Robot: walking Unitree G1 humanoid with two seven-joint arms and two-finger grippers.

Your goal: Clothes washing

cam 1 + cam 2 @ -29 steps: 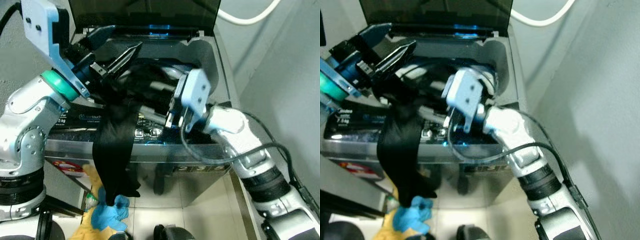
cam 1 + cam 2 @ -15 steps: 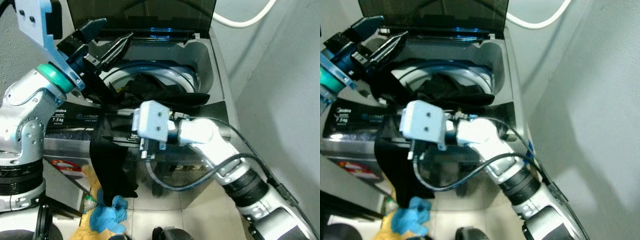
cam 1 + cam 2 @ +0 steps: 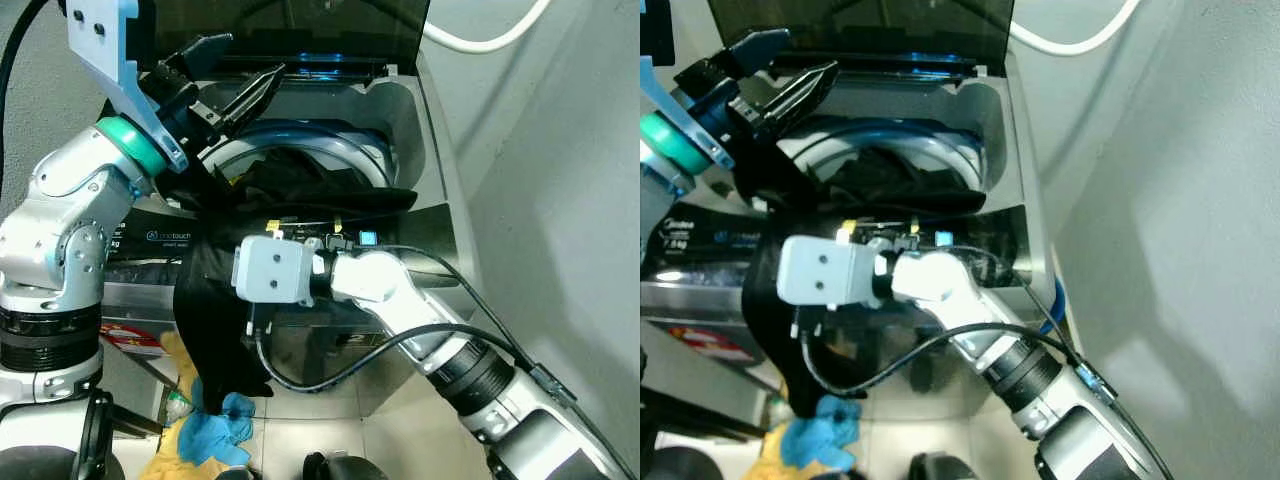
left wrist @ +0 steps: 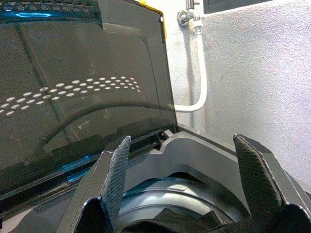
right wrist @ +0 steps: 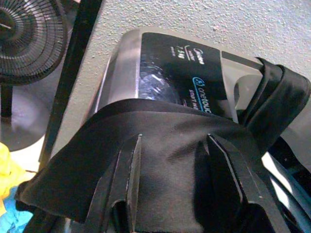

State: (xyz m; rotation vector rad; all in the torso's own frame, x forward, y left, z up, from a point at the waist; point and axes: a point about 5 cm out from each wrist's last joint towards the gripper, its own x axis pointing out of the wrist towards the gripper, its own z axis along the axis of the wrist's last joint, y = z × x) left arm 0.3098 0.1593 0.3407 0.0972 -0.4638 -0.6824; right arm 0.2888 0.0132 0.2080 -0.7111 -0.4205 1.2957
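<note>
White hose (image 3: 480, 40) on wall; black fan (image 5: 26, 41) on floor.

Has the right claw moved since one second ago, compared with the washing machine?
Yes. The right claw went from over the washing machine opening down to its front, at the hanging black garment.

looks like a laundry corner in someone's home. there's a top-loading washing machine (image 3: 400, 130) with its dark lid (image 4: 82, 87) up, squeezed against a rough plaster wall (image 4: 257, 63), white water hose (image 4: 200, 73) running from a tap, tiled floor (image 3: 330, 430), and a standing fan (image 5: 26, 39) parked nearby.
</note>
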